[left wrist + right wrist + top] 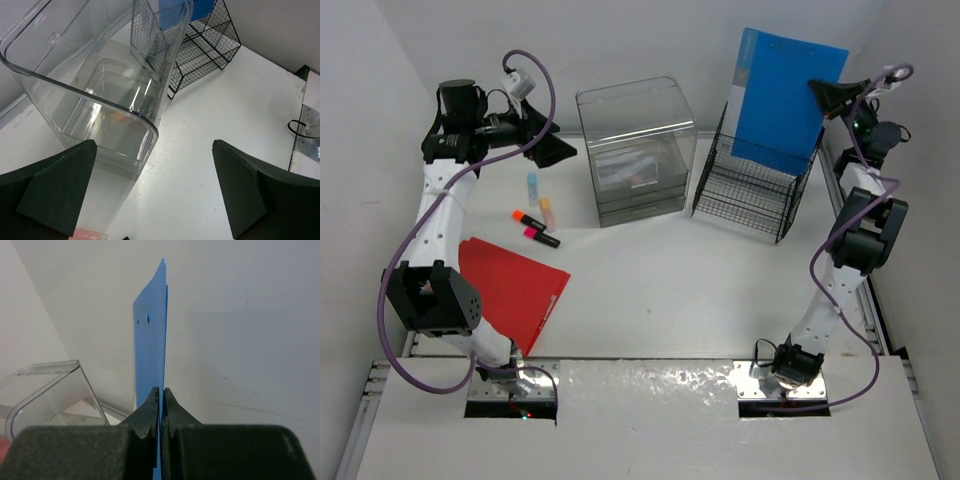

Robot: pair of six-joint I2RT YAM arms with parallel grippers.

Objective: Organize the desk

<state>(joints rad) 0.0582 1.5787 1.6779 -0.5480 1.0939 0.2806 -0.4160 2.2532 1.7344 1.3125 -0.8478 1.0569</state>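
Note:
The desk point(670, 290) is a wide white tabletop. My right gripper point(817, 92) is shut on the right edge of a blue folder point(785, 90), which stands upright with its lower edge inside the black wire rack point(750, 190). In the right wrist view the gripper point(161, 392) pinches the thin blue folder point(152, 340) edge-on. My left gripper point(555, 150) hangs open above the desk, left of the clear drawer box point(635, 150). In the left wrist view nothing lies in that gripper point(155, 195), between its fingers point(60, 192).
A red folder point(515, 285) lies flat at the near left by the left arm. Several highlighters lie left of the drawer box: orange point(527, 217), pink point(538, 236), peach point(547, 210) and blue point(533, 183). Walls close in at the back and on both sides.

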